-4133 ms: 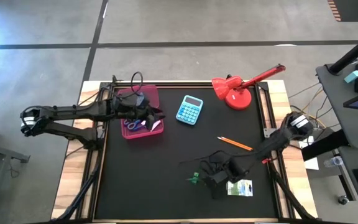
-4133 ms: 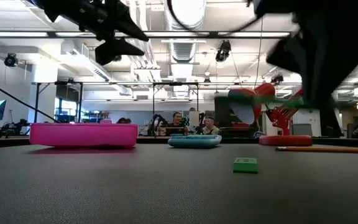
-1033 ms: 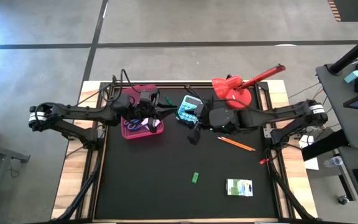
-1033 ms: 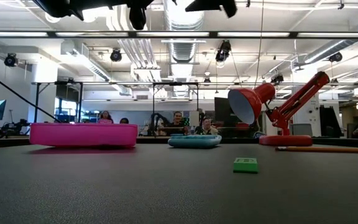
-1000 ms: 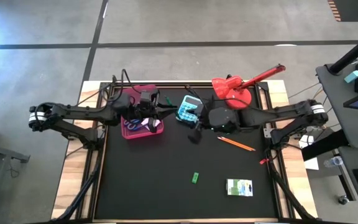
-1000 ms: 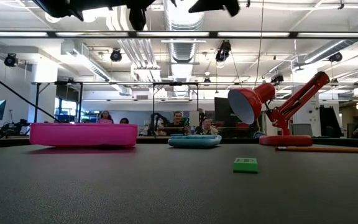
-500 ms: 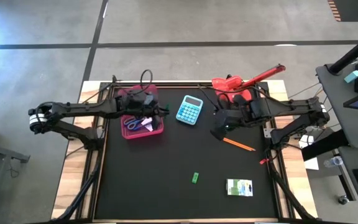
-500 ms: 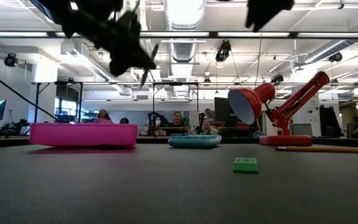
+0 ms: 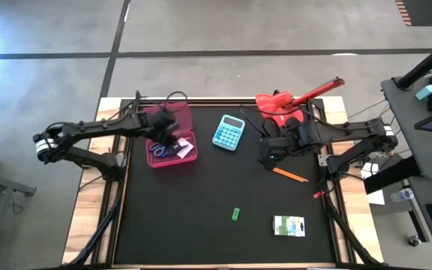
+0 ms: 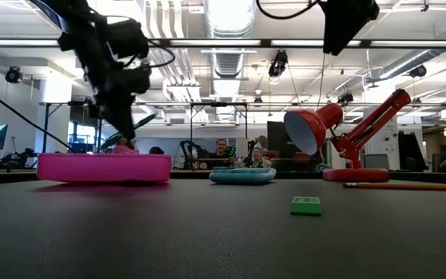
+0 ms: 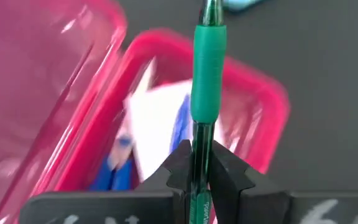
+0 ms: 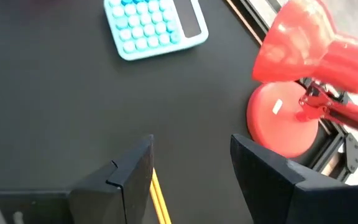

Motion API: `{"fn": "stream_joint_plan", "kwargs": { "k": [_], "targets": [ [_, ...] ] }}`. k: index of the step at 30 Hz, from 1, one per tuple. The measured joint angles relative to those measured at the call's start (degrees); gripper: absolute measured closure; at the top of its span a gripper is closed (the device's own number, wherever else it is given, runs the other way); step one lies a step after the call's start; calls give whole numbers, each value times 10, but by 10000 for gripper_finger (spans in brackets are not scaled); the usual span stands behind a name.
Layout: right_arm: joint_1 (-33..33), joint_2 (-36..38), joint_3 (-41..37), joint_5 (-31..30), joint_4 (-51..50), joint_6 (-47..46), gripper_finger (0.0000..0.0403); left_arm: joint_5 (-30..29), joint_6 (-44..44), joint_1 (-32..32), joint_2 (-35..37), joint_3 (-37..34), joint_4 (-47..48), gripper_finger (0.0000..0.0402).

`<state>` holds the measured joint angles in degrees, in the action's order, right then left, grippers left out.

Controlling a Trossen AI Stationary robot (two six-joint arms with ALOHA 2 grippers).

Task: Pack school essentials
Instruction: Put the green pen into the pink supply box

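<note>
My left gripper (image 9: 172, 135) hangs over the pink box (image 9: 161, 120), shut on a green pen (image 11: 207, 68) that sticks out beyond its fingertips (image 10: 139, 124). Blue-handled scissors (image 9: 158, 150) and a pale note pad (image 9: 185, 150) lie inside the box. My right gripper (image 12: 191, 149) is open above the table near the red lamp, just short of the orange pencil (image 9: 289, 175), touching nothing. A small green eraser (image 9: 235, 214) and a white-green packet (image 9: 289, 226) lie flat on the mat nearer the front edge. My left gripper pinches the pen's barrel (image 11: 202, 144) between its two fingertips, just behind the green grip sleeve. The pen runs along the fingers and points out past them. It is lifted clear, slanting down over the open box.
A light-blue calculator (image 9: 229, 133) lies between the box and the red desk lamp (image 9: 283, 109), which stands at the far right. The box's lid (image 11: 36, 93) stands open on its far side. Bare black mat (image 9: 178, 210) fills the near left.
My left gripper has drawn back from the middle toward the table's left edge, tipped downward and sunk over the pink box, carrying the green pen. My right gripper has gone toward the table's right edge, from beside the calculator to above the pencil's left end.
</note>
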<state>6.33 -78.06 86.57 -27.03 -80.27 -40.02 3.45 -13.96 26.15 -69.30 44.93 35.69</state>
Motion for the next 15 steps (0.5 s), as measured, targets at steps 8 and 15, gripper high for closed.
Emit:
{"fn": "stream_joint_plan", "kwargs": {
  "k": [8, 15],
  "targets": [
    [-11, 0, -62, 75, -4, -39, 202, -35, -3, 0, -42, -2, 64, 386],
    [-17, 0, -143, 140, -2, -66, 202, -35, 13, 0, -108, 0, 74, 380]
  ]
}}
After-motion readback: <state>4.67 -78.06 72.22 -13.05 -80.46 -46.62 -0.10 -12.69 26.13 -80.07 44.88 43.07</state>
